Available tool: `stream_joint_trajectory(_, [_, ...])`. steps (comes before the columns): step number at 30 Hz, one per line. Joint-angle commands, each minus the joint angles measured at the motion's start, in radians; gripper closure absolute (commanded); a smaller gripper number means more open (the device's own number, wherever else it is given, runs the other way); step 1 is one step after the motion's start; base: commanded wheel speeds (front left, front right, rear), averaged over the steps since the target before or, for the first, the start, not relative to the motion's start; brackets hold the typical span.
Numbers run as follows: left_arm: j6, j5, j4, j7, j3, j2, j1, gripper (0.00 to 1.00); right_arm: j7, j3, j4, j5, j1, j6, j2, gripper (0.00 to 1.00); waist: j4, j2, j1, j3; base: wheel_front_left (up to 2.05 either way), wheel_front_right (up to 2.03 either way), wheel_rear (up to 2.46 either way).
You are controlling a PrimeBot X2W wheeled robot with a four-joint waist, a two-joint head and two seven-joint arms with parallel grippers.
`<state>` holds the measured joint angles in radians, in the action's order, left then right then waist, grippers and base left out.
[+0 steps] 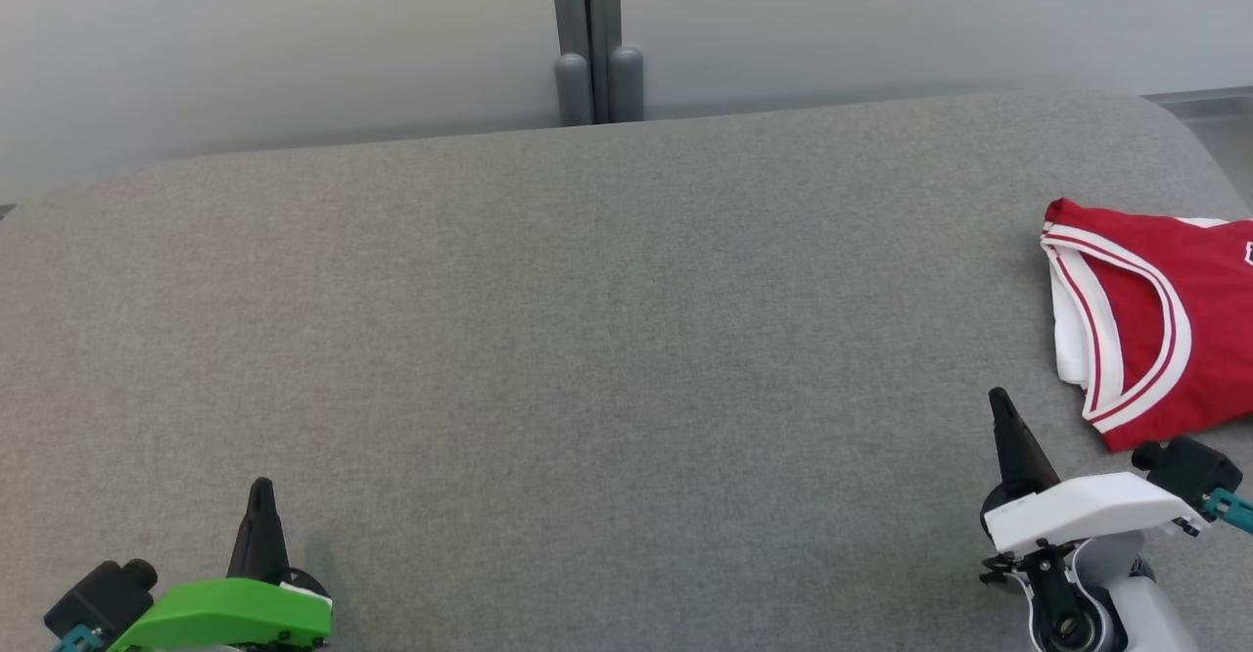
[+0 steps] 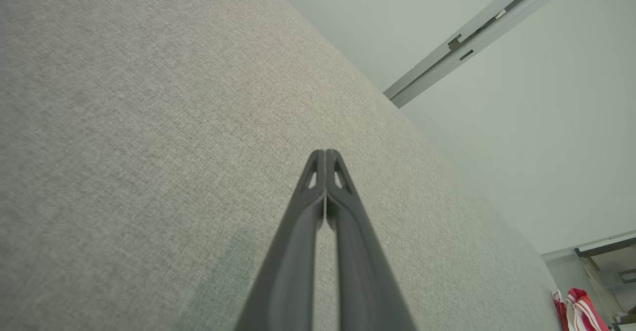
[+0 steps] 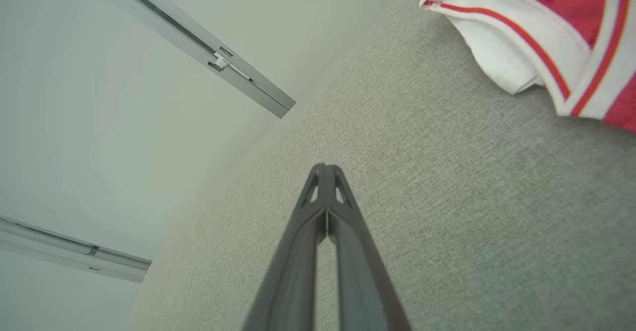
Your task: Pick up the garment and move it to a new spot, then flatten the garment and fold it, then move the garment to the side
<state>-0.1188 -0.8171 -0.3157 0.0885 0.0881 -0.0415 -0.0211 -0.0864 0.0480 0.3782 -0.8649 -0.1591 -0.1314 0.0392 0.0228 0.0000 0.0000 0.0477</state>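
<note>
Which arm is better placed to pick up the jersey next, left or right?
Right. The right gripper sits shut and empty just short of the garment at the right end of the grey surface, while the left gripper, also shut, is far across at the lower left.

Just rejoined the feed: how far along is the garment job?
Apparently near the end: the garment lies folded at the right edge of the grey surface, partly cut off in the head view. Nothing in hand: the left gripper and right gripper have jaws shut, empty, clear of it. Left: at most a final check.
</note>
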Motion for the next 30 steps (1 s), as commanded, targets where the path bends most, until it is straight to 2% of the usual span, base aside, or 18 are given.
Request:
stream_joint_trajectory(1, [-0.004,-0.035,0.016,-0.008,0.004,-0.007,-0.028,1.00,0.008,0.005,-0.020,-0.033,-0.003,0.000,0.006,1.00,0.000,0.0000,0.0000,-0.001,0.00,0.00,0.00])
stream_joint_trajectory(30, [-0.009,-0.372,0.042,-0.096,0.015,-0.009,-0.059,1.00,0.095,0.033,-0.073,-0.351,0.022,0.001,0.010,1.00,-0.008,0.0000,0.0000,-0.016,0.00,0.00,0.00])
